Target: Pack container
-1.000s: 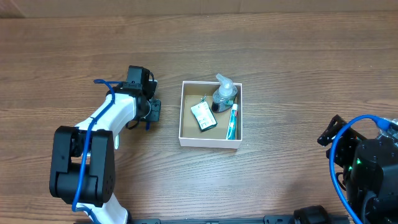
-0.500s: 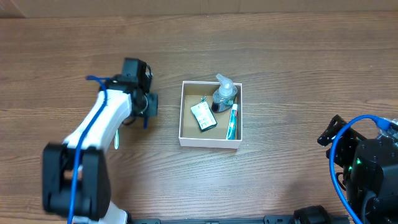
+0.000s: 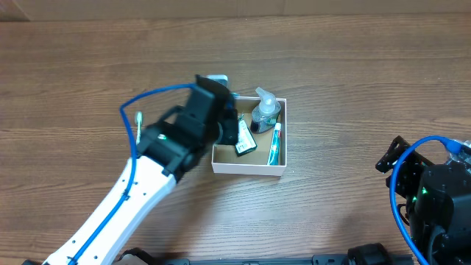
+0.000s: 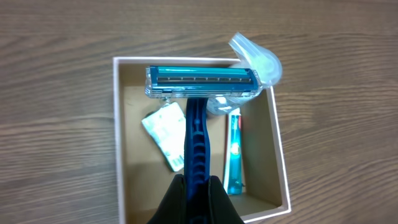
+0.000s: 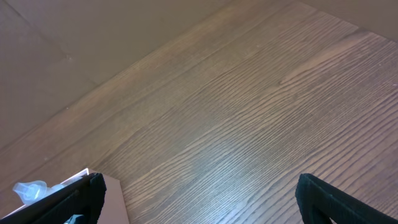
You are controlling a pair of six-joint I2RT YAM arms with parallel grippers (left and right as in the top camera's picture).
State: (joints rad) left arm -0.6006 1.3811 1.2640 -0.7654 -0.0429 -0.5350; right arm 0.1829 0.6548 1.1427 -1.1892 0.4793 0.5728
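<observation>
The container [image 3: 247, 168], a shallow square box with white walls and a brown inside, sits mid-table; it also shows in the left wrist view [image 4: 117, 137]. Inside lie a clear pump bottle [image 3: 265, 110], a teal toothpaste tube [image 3: 274, 143] and a small white-green packet [image 3: 245, 144]. My left gripper [image 4: 198, 186] is shut on the blue handle of a razor [image 4: 202, 84] and holds it above the container's left half. In the overhead view the left gripper [image 3: 224, 121] covers the box's left part. My right gripper [image 5: 199, 193] is open and empty, far right [image 3: 394, 158].
A thin green-handled item [image 3: 137, 126] lies on the wooden table left of the left arm. A corner of the container [image 5: 109, 190] shows at the lower left of the right wrist view.
My left arm swung right from left of the container to above its left half, carrying the razor. The right arm has not moved.
</observation>
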